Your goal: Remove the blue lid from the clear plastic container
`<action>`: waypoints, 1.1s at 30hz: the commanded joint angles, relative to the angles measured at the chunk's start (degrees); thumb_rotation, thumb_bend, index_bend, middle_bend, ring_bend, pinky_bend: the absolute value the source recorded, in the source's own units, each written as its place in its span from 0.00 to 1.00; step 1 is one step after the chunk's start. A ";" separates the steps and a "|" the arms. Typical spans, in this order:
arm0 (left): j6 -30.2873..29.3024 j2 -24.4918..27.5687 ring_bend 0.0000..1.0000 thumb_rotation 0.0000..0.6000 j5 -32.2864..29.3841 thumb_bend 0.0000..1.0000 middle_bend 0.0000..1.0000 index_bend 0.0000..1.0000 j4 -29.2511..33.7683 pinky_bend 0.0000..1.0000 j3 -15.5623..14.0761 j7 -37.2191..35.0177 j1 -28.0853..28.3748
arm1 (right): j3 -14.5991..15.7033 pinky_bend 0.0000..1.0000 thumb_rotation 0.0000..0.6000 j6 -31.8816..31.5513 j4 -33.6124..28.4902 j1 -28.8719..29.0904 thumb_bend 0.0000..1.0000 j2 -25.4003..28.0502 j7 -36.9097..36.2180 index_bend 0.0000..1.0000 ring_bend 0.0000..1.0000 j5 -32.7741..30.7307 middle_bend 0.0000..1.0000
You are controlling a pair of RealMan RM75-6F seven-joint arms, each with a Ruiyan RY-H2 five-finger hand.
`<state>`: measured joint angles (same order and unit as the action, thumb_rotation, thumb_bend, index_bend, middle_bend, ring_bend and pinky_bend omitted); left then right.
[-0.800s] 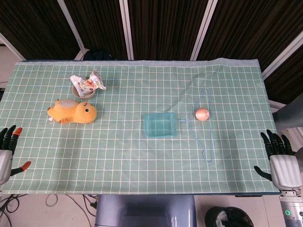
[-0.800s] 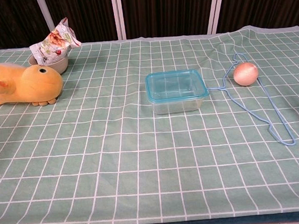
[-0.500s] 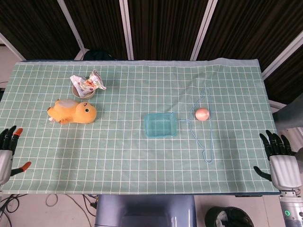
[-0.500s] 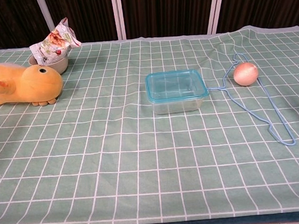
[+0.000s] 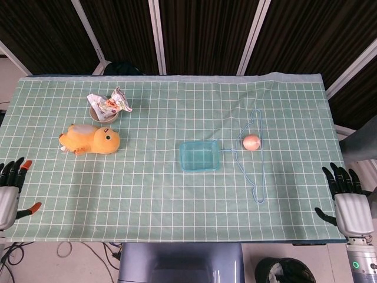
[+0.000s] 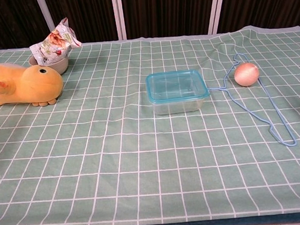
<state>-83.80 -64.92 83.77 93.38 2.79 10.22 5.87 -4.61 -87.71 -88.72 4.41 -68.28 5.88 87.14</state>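
A clear plastic container (image 6: 178,104) stands in the middle of the table with its translucent blue lid (image 6: 176,86) seated on top; the head view shows the lid (image 5: 199,156) from above. My left hand (image 5: 9,191) hovers at the table's near left corner, fingers spread, holding nothing. Over by the near right corner, my right hand (image 5: 349,200) is likewise spread and empty. Both hands are far from the container and only appear in the head view.
A yellow plush duck (image 5: 92,140) lies at the left, behind it a bowl holding a snack packet (image 5: 107,105). A thin blue wire hanger (image 5: 253,159) lies right of the container, touching its corner, with a peach-coloured ball (image 5: 251,142) beside it.
Both hands have stayed almost where they were. The container and lid have not moved.
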 commanded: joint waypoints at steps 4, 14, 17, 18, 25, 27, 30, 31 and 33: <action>0.55 1.94 0.00 1.00 0.27 0.00 0.00 0.00 5.31 0.02 0.67 2.25 1.02 | -0.20 0.00 1.00 0.20 0.56 0.00 0.19 -0.45 -0.84 0.00 0.00 -0.58 0.00; 8.48 6.26 0.00 1.00 -7.18 0.00 0.00 0.00 21.12 0.02 8.27 13.68 9.89 | -0.03 0.00 1.00 1.09 0.76 0.22 0.19 -1.07 -1.03 0.00 0.00 -0.99 0.00; 13.66 5.44 0.00 1.00 -14.42 0.00 0.00 0.00 22.74 0.02 12.20 18.98 15.68 | 0.00 0.00 1.00 1.19 0.61 0.19 0.19 -1.10 -1.13 0.00 0.00 -1.10 0.00; 14.28 5.22 0.00 1.00 -15.55 0.00 0.00 0.00 22.71 0.02 12.64 19.71 16.44 | -0.01 0.00 1.00 1.22 0.59 0.19 0.19 -1.11 -1.16 0.00 0.00 -1.16 0.00; 20.95 -2.12 0.00 1.00 -31.20 0.00 0.00 0.00 19.01 0.02 17.10 33.04 29.66 | -0.47 0.00 1.00 1.81 0.54 0.34 0.19 -1.26 -1.54 0.00 0.00 -2.26 0.00; 21.19 -5.16 0.00 1.00 -35.27 0.00 0.00 0.00 17.67 0.02 17.86 35.99 32.98 | -0.51 0.00 1.00 1.97 0.62 0.40 0.19 -1.36 -1.56 0.00 0.00 -2.41 0.00; 20.53 -10.11 0.00 1.00 -41.03 0.00 0.00 0.00 15.28 0.02 18.92 39.70 37.66 | -0.63 0.00 1.00 2.19 0.67 0.46 0.19 -1.47 -1.68 0.00 0.00 -2.76 0.00; 20.27 -11.89 0.00 1.00 -42.72 0.00 0.00 0.00 14.30 0.02 19.24 40.80 39.26 | -0.68 0.00 1.00 2.27 0.66 0.48 0.19 -1.50 -1.72 0.00 0.00 -2.90 0.00; 19.49 -15.22 0.00 1.00 -45.91 0.00 0.00 0.00 12.05 0.02 19.79 42.83 42.16 | -0.75 0.00 1.00 2.49 0.57 0.50 0.19 -1.58 -1.91 0.00 0.00 -3.22 0.00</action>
<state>-63.91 -75.66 42.29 108.69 21.05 50.27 43.77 -5.33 -85.29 -88.12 4.89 -69.83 4.04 84.00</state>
